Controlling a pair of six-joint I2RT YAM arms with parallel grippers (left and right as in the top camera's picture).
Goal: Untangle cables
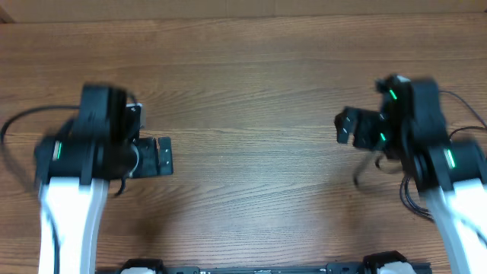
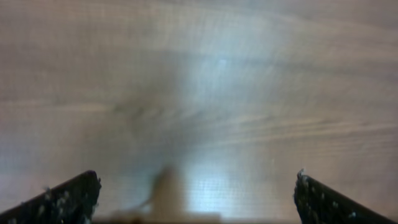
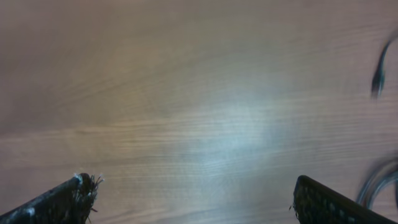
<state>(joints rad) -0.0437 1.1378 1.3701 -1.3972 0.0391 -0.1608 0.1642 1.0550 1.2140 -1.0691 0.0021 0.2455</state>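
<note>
Wood-grain tabletop [image 1: 251,68] fills all three views. Cables show at the right side of the scene and at the far left. In the right wrist view a thin dark loop curves in at the lower right edge of the picture. Above it, near the upper right edge, is a small dark plug end [image 3: 378,73] (too blurred to show how it joins the loop). Both pieces lie outside the span of the right pincer [image 3: 193,182], beyond the finger at the lower right. Nothing sits between that pincer's two fingers but bare wood.

From overhead, a thin black strand [image 1: 361,173] shows on the wood just beside the right arm's wrist. It is behind the right pincer [image 1: 344,127] and not in front of it, and it looks apart from the fingertips. Much of it is hidden under the arm, so how many cords there are, and how they cross, cannot be told.

The right pincer is spread wide and holds nothing.

The left pincer [image 1: 162,156] is well apart from the cables at the right, on the far left of the tabletop. Its wrist view shows its fingers [image 2: 59,199] wide apart as well, with only wood between them. A blurred tan shape [image 2: 165,193] at the bottom of that view is too soft to identify.
</note>
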